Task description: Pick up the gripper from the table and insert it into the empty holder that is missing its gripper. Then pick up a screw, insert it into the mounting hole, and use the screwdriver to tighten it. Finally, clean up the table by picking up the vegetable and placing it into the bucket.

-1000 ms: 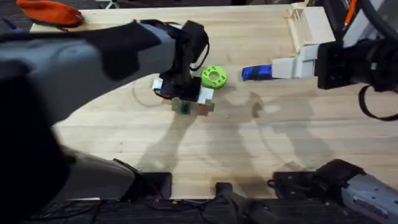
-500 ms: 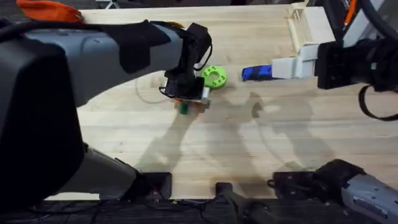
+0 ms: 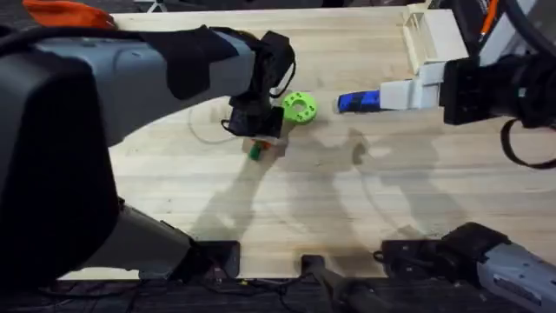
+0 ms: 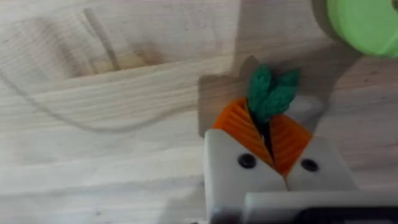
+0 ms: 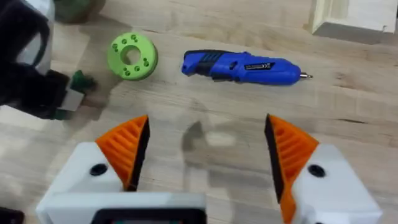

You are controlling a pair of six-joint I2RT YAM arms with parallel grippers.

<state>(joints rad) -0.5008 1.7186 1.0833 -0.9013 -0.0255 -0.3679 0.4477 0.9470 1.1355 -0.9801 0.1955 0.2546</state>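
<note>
Your left gripper (image 4: pixel 272 140) is clamped on the vegetable (image 4: pixel 270 93) at desk (image 3: pixel 287 209) level; right gripper (image 5: pixel 205 146) gapes wide.

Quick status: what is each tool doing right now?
Left tool: closed on the vegetable, down at the table.
Right tool: open, holding nothing.

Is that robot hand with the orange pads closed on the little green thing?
Yes, shut: the left hand pinches the vegetable; only its leafy end shows.
</note>
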